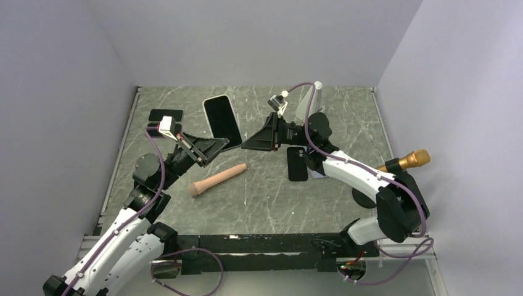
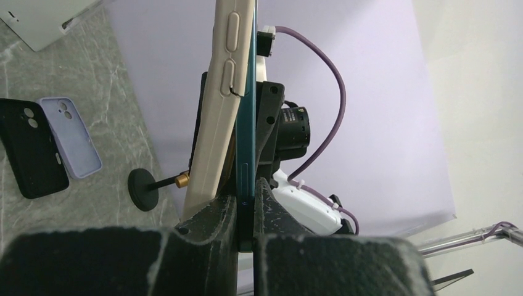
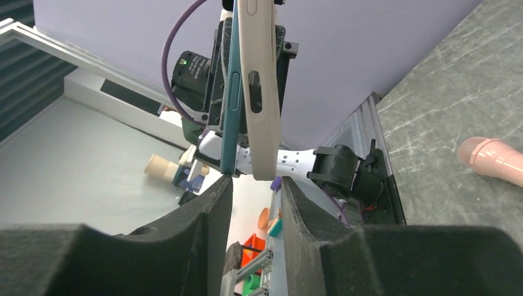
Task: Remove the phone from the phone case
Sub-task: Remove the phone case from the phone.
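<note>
Between L gripper [image 2: 245, 198] fingers: phone [image 2: 246, 123] clamped; R gripper [image 3: 254, 185] apart, just off case [image 3: 259, 92].

Obstacles nr raised phone [image 1: 222, 121]: pink mic [image 1: 217, 179], right-side black case [image 1: 296, 163]; open table [image 1: 265, 191] btwn.

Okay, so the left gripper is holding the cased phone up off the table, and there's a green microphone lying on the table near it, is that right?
Not quite. The microphone is pink, not green, as the top external view shows. The rest holds: the left gripper is holding the cased phone up off the table, and the microphone lies on the table near it.
</note>
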Robot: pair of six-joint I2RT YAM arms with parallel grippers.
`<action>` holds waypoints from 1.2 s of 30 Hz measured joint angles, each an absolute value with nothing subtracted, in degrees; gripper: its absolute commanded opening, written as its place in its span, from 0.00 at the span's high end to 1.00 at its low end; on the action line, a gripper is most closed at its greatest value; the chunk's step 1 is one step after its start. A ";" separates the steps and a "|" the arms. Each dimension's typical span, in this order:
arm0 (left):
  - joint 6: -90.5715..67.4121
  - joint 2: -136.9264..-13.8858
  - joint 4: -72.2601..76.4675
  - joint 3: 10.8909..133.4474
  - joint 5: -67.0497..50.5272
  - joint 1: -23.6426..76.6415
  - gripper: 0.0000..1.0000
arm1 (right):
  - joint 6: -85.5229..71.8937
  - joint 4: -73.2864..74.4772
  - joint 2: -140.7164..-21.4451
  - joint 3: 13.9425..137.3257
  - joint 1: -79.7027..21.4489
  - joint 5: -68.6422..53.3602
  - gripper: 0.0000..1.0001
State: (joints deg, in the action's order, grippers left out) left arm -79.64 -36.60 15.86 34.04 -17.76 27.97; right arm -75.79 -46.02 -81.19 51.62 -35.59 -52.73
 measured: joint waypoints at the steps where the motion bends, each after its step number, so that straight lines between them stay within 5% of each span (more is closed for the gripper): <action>1: -79.85 -36.62 16.05 33.91 -17.56 27.92 1.00 | -75.88 -46.15 -81.54 51.79 -35.77 -52.69 0.64; 14: -82.26 -37.67 20.29 33.01 -17.30 27.81 1.00 | -76.66 -48.21 -85.93 54.81 -38.28 -51.00 0.69; 22: -82.70 -38.09 20.84 32.99 -16.91 27.59 1.00 | -79.83 -53.41 -89.95 56.60 -38.74 -49.36 1.00; 36: -83.07 -37.98 22.00 31.99 -17.02 27.88 1.00 | -81.28 -50.65 -95.64 66.11 -39.40 -41.78 1.00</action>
State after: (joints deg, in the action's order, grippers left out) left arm -83.07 -37.98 22.00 31.99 -17.02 27.88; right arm -81.28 -50.65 -95.64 66.11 -39.40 -41.78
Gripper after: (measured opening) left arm 0.115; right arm 0.181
